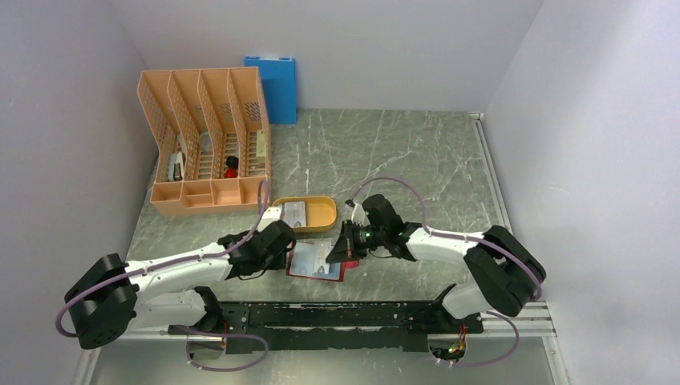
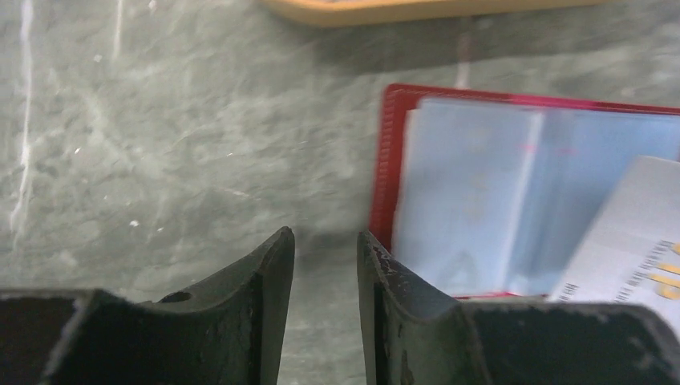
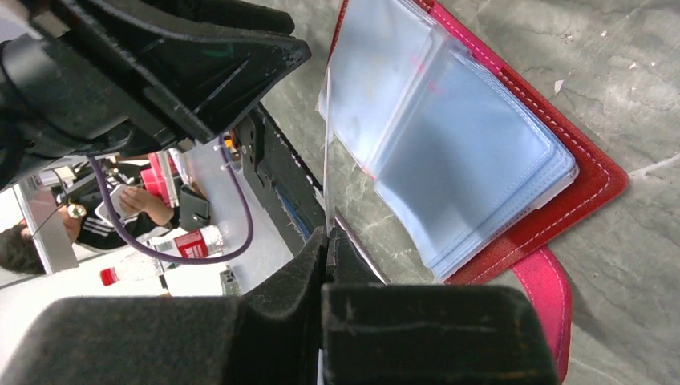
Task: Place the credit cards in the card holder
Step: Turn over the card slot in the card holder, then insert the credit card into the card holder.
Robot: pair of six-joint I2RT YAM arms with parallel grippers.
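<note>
Right jaws pinch credit card (image 2: 633, 233) at open card holder (image 2: 473, 184), both cropped.

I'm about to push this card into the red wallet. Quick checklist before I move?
1. Right gripper shut on the thin whitish credit card: ok.
2. Dark red bifold card holder lying open, clear pockets showing: ok.
3. Card edge lined up with a pocket mouth: cannot tell.
4. Left gripper steadying the holder: not ok; jaws open on nothing, beside its edge.
5. Further cards waiting in the orange oval tray: ok.
</note>
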